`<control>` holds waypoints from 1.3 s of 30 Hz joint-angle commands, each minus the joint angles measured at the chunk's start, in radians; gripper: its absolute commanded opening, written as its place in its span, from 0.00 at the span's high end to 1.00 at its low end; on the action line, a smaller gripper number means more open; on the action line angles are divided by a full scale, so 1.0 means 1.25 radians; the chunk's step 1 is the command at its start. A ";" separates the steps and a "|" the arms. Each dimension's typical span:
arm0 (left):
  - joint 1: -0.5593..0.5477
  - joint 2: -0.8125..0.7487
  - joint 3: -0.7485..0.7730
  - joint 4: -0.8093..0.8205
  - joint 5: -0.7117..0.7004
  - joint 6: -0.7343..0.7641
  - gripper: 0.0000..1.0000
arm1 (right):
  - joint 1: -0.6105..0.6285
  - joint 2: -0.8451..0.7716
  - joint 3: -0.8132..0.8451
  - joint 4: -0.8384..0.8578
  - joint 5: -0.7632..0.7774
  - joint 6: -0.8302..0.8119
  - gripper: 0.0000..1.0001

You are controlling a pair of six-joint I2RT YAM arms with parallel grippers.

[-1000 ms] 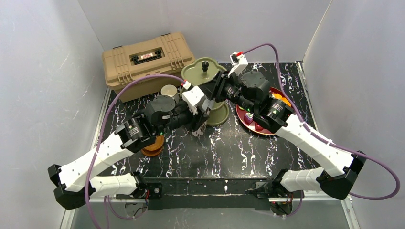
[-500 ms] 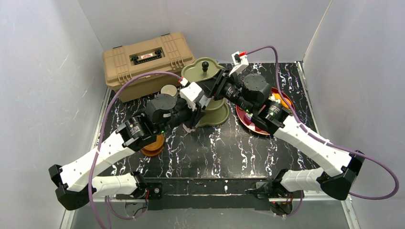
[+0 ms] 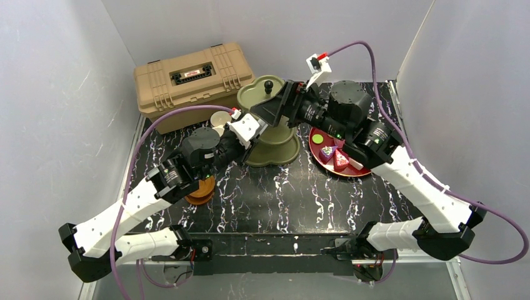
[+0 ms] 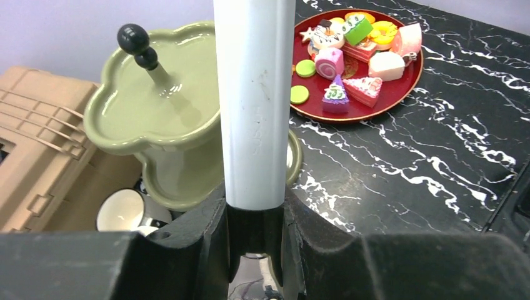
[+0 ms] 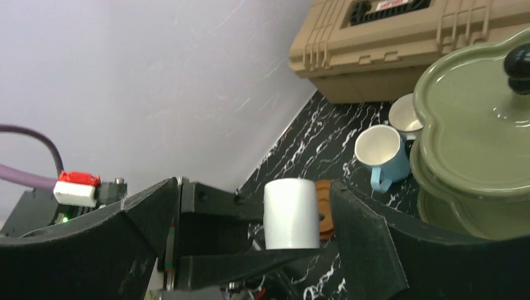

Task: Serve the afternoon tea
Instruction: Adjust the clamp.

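While the toolbox (image 3: 194, 78) stands far left, the white mug (image 5: 406, 115) and the light-blue mug (image 5: 382, 150) sit just left of the olive stand (image 3: 275, 150). The left gripper (image 3: 251, 139), fingers drawn together, hovers beside it. The right gripper (image 5: 253, 187), fingers wide apart, is near the upper tier. Toy cakes (image 4: 350, 56) lie on the red plate (image 4: 356, 117) at right.

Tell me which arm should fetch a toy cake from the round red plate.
Right, probably. The round red plate of toy cakes lies on its side, and the right gripper stands open; the olive-green tiered stand sits between it and the left gripper.
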 commanded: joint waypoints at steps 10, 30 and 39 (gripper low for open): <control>0.004 -0.007 0.030 0.057 -0.013 0.132 0.94 | 0.004 0.047 0.044 -0.198 -0.097 -0.054 0.08; 0.004 -0.016 0.015 0.052 0.065 0.135 0.94 | 0.006 0.089 0.052 -0.044 -0.093 -0.059 0.31; 0.004 -0.017 0.021 0.034 0.070 0.140 0.77 | 0.006 0.072 0.028 -0.064 -0.086 -0.072 0.57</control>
